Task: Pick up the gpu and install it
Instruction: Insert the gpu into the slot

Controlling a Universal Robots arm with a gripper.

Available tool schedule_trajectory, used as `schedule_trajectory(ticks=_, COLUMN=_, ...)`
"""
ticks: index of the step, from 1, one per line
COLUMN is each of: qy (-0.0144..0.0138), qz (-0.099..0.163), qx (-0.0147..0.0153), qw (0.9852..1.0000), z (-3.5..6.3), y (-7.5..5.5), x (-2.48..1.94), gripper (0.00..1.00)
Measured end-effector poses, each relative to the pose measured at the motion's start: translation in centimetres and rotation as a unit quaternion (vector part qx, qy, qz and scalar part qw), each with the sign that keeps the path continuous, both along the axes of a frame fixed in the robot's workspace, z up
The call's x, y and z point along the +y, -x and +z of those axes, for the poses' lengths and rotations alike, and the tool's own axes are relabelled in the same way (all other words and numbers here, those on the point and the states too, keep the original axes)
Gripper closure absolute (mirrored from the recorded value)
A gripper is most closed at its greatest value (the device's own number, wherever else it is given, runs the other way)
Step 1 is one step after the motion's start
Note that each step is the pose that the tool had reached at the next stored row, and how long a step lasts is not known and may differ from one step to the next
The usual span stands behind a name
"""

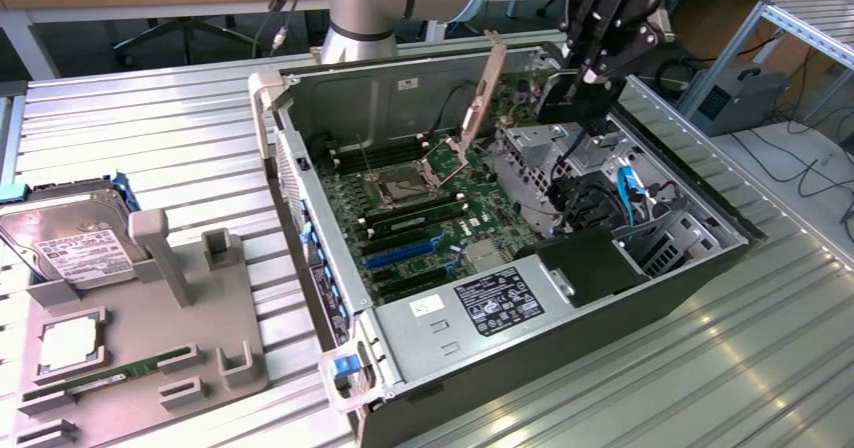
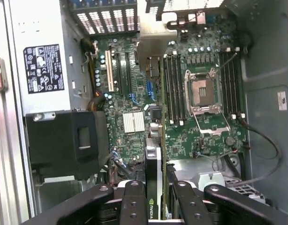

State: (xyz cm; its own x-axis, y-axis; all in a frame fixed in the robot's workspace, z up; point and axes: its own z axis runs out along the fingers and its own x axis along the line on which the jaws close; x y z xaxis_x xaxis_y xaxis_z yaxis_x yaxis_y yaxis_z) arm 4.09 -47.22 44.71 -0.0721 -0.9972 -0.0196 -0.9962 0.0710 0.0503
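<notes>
Outside, the gripper [image 1: 597, 68] hangs over the open case [image 1: 400, 93], at its drive-bay end. Its jaws are narrowed onto the gpu [image 1: 577, 103], a black card that hangs just below the fingertips and clear of the board [image 1: 441, 223] beneath. From the wrist, the gpu [image 2: 153, 187] shows edge-on between the fingers [image 2: 134, 201], pinched from both sides. Past the jaws lie the board [image 2: 181, 140], its bare socket [image 2: 202, 89] and a white slot [image 2: 108, 75].
</notes>
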Motion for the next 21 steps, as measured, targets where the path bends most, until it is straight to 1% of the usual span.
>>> schedule_trajectory(ticks=3, qy=0.0, qz=0.021, qx=0.0, qw=0.9998, z=0.0, y=0.0, x=0.0, gripper=0.73)
schedule_trajectory(ticks=9, qy=0.0, qz=0.021, qx=-0.0001, qw=0.9998, z=-0.01, y=0.0, x=0.0, gripper=0.73)
schedule_trajectory(ticks=10, qy=-0.0001, qz=0.021, qx=-0.0031, qw=0.9998, z=-0.08, y=0.1, x=0.01, gripper=0.73)
schedule_trajectory(ticks=12, qy=0.0003, qz=0.022, qx=-0.0141, qw=0.9997, z=-0.24, y=0.5, x=0.0, gripper=0.73)
schedule_trajectory(ticks=13, qy=0.0003, qz=0.022, qx=-0.0157, qw=0.9996, z=-0.38, y=0.8, x=0.0, gripper=0.73)
schedule_trajectory(ticks=18, qy=0.0005, qz=0.013, qx=-0.0156, qw=0.9998, z=-0.96, y=1.5, x=0.04, gripper=0.73)
schedule_trajectory(ticks=21, qy=0.0006, qz=0.011, qx=-0.0157, qw=0.9998, z=-1.74, y=2.8, x=0.06, gripper=0.73)
